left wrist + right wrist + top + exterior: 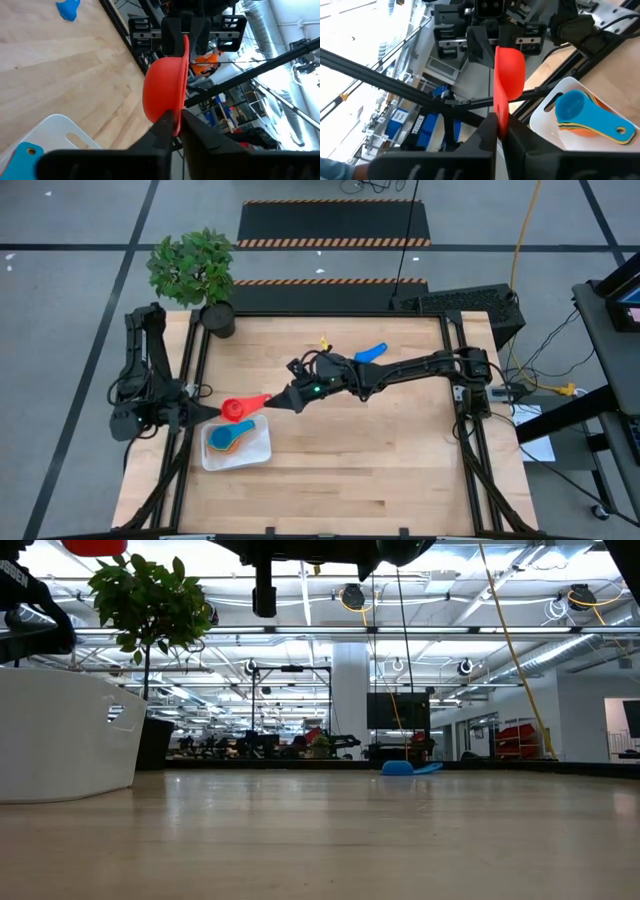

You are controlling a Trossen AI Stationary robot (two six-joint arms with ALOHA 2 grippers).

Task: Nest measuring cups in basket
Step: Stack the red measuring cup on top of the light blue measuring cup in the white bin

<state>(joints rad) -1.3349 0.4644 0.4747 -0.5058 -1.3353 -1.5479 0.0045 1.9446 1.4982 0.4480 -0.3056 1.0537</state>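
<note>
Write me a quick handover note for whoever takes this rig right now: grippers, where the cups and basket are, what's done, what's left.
Right gripper: shut on the red cup's handle, held in the air just above the basket.
Left gripper: at the red cup's bowl side, fingers on its rim, looking closed or nearly so; a handoff between arms.
Basket: holds a nested stack, light blue cup on top, green, yellow and orange showing beneath.
Dark blue cup: alone on the table, far side.
Left: nest the red cup, then the dark blue. Green cup seen in the stack.

Smooth plastic red cup (162, 90) (slightly glossy) above pale wood table (380, 450).
</note>
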